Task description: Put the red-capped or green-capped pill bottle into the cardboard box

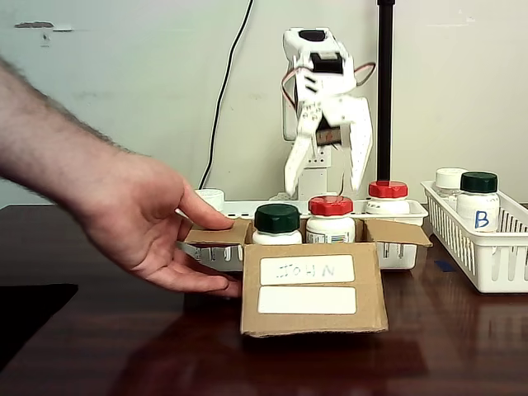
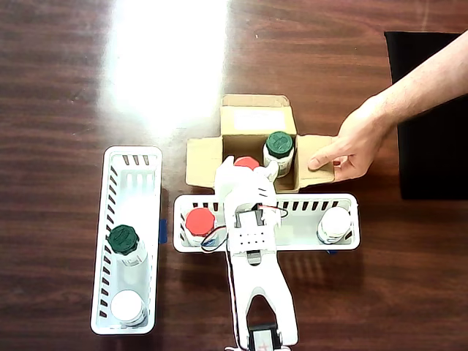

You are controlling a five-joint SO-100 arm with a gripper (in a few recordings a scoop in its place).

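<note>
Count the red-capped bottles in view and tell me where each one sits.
2. One red-capped bottle stands inside the cardboard box, beside a green-capped one and right under the claw. The other stands in the white basket behind the box.

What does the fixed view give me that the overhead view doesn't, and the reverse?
Fixed view: the cardboard box's front labels, and the open gripper raised above the bottles. Overhead view: the side basket's whole length and the inside of the cardboard box, with a green-capped bottle and a red cap partly under the gripper. Both: a person's hand on the box's flap and another red-capped bottle in the middle basket.
</note>
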